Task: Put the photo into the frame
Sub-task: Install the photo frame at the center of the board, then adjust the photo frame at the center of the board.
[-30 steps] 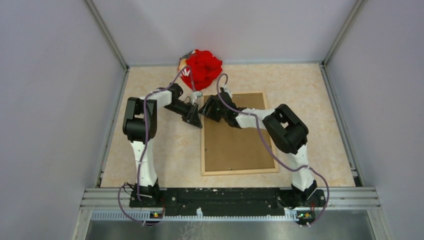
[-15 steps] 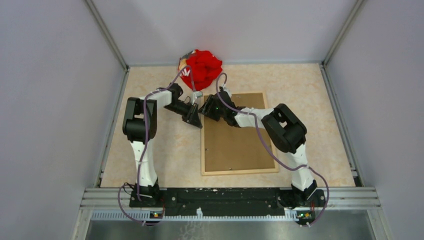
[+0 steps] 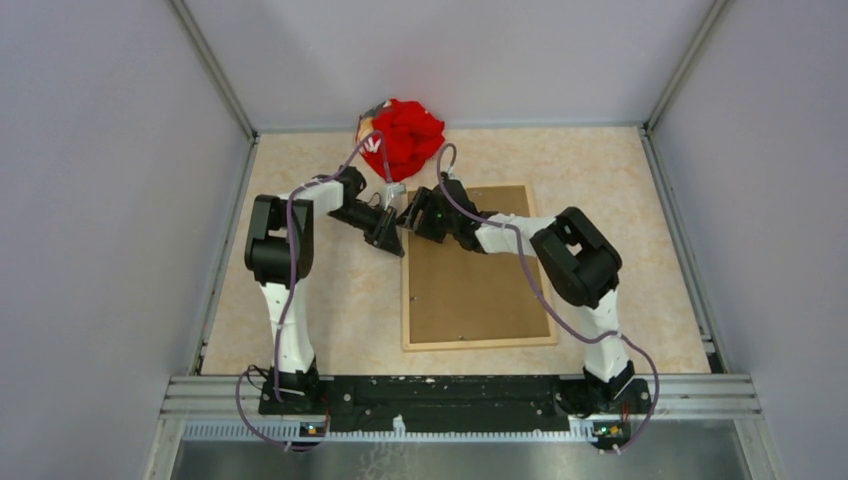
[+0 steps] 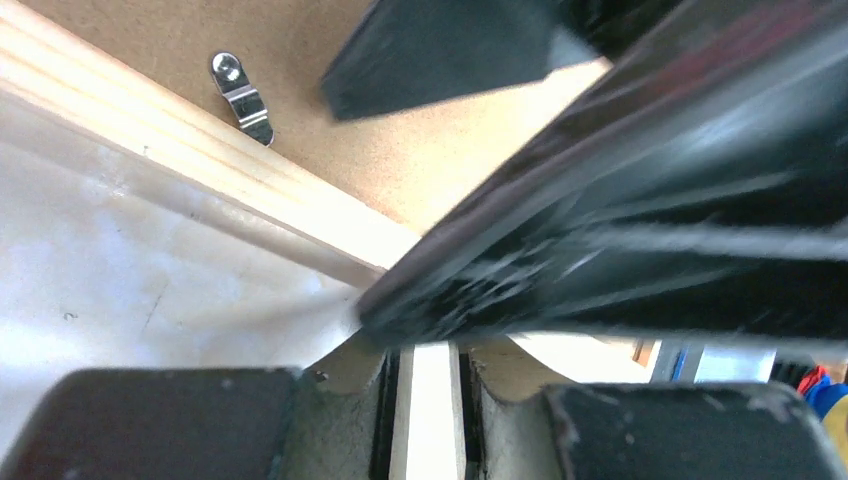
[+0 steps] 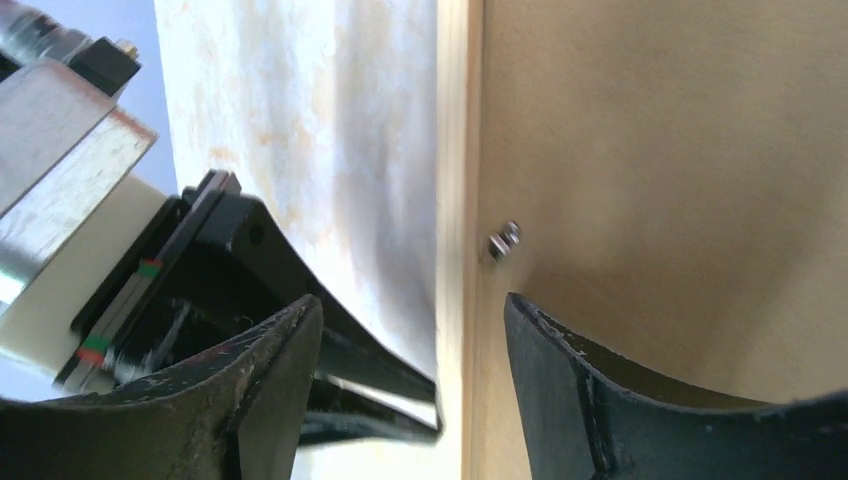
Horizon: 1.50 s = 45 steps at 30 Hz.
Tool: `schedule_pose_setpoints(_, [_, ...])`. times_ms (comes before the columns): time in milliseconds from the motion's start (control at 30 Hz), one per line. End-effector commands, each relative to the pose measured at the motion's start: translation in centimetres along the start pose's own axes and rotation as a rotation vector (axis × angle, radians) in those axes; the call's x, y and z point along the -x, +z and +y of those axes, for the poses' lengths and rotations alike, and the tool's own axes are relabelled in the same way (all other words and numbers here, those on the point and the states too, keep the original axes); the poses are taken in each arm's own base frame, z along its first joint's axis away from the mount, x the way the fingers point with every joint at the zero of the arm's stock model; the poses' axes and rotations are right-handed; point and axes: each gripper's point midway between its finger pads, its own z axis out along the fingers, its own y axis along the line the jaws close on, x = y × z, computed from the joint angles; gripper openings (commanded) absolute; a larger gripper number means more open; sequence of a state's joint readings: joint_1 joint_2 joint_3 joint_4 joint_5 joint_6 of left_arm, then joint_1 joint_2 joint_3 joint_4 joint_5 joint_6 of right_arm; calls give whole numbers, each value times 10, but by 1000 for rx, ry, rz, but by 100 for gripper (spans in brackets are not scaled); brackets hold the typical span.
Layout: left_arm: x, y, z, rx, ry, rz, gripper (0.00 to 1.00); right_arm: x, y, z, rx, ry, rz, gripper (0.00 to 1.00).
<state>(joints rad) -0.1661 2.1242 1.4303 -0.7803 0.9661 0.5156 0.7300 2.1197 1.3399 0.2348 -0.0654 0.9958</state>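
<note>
Frame [image 3: 480, 343] flat on worktop [image 3: 320, 300], centre of top view, board [image 3: 470, 290] seated in it. Photo unseen: inside or not, cannot tell. Right pincer [image 5: 410, 310] wide, astride frame's left rail beside clip [image 5: 503, 241]. Left pincer [image 4: 430, 365] narrow at left rail, grip unclear. Clip work probably left.

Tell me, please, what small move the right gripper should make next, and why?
Probably ease the right gripper forward to the small silver metal clip and nudge it round. Its jaws stand open astride a rail of the thin light-wood rectangular frame, just short of that clip at the edge of the plain brown backing board. The photo is not in view.
</note>
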Motion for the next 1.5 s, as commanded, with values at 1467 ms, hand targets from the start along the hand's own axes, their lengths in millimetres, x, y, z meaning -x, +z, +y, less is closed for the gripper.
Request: schedule_pose_setpoints(1467, [-106, 103, -100, -23, 582, 490, 33, 122, -22, -87, -213, 21, 91, 99])
